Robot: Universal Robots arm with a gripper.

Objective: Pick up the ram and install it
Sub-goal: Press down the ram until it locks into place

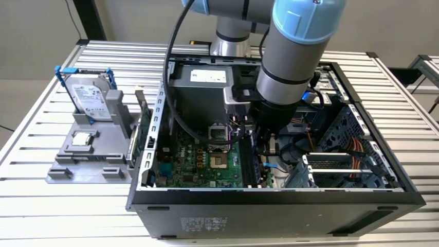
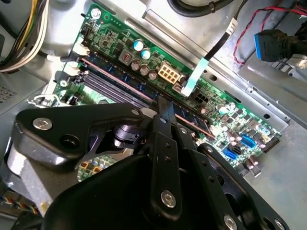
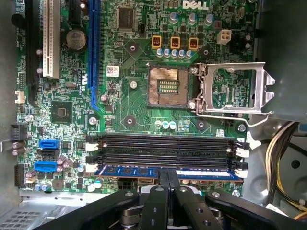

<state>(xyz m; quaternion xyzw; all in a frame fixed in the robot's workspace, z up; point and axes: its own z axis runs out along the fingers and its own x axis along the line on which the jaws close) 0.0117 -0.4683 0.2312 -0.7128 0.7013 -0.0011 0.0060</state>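
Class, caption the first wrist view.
Gripper shut on the ram, which sits in a motherboard slot.

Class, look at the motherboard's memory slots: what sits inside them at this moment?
One ram stick sits in the slot nearest the gripper; the other slots look empty. The gripper covers part of the stick's middle.

A slatted metal table [image 1: 61, 206] carries everything. On it rest an open computer case [image 1: 274, 211] and a grey parts holder [image 1: 89, 164] beside it.
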